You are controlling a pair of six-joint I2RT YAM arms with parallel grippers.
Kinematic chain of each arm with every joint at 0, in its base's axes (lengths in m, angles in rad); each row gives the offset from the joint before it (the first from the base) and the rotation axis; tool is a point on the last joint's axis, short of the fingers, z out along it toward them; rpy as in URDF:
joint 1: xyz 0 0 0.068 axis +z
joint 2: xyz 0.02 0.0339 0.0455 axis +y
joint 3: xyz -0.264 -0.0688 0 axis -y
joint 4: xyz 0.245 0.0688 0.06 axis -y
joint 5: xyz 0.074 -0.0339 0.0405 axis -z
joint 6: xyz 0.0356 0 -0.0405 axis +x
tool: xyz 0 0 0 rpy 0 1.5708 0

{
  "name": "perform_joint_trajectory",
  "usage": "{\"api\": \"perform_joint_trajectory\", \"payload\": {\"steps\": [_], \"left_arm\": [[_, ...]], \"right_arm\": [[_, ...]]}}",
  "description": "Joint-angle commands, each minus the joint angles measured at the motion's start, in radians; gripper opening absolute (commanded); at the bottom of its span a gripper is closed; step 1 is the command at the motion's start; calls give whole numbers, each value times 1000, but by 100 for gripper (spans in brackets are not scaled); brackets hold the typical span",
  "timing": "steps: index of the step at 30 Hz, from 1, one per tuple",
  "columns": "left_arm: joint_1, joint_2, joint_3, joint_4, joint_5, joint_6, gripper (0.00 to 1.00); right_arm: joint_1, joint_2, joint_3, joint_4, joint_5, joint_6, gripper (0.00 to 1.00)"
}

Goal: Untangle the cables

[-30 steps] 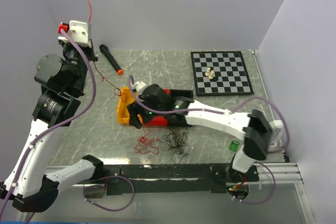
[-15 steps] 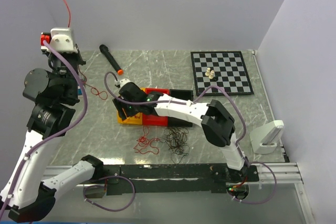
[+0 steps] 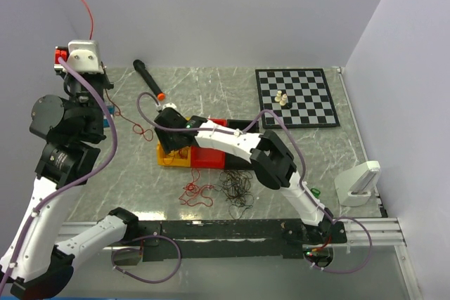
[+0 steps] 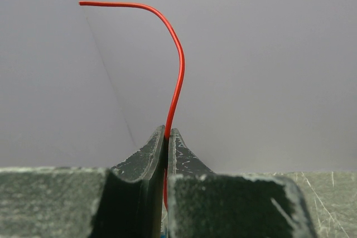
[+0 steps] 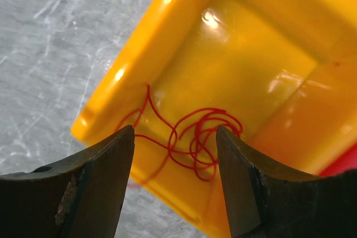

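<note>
Nearest the arm bases, two loose tangles of cable sit on the grey marbled tabletop [image 3: 211,89]: a red tangle [image 3: 197,193] and, just to its right, a black tangle [image 3: 238,189]. Neither claw is touching them.

The right arm lies low and stretched out, running from its base at the near right corner across to the left. Its right claw [image 5: 174,132] points down over a yellow bin [image 5: 134,54]. The fingers are spread wide with nothing gripped. A bunch of red loops [image 5: 195,137] lies on the bin floor under it, and one strand climbs over the bin wall. A red bin [image 3: 208,158] sits right against the yellow one.

The left arm is reared up tall at the left edge. Its left claw [image 4: 167,133] is pinched tight on a red cable [image 4: 177,76], whose free end curls up in front of the wall.

Further back there's a black marker [image 3: 146,76] with an orange tip. At the far right is a chessboard [image 3: 309,110] with a few pale pieces [image 3: 281,98]. Plain pale walls close in the left, back and right sides.
</note>
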State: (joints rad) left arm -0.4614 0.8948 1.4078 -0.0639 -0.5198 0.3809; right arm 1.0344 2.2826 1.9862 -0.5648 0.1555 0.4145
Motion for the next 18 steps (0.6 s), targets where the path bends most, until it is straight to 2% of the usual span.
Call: {"api": "perform_joint_trajectory", "payload": {"steps": [1, 7, 14, 16, 18], "left_arm": [[1, -10, 5, 45, 0, 19, 8], [3, -5, 20, 38, 12, 18, 8], [1, -13, 8, 50, 17, 32, 9], [3, -17, 2, 55, 18, 35, 9], [1, -19, -6, 56, 20, 38, 10]], "right_arm": [[4, 29, 62, -75, 32, 18, 68], [1, 66, 72, -92, 26, 21, 67], [0, 97, 89, -107, 9, 12, 55], [0, 91, 73, -99, 9, 7, 47], [0, 81, 56, -90, 13, 4, 34]]}}
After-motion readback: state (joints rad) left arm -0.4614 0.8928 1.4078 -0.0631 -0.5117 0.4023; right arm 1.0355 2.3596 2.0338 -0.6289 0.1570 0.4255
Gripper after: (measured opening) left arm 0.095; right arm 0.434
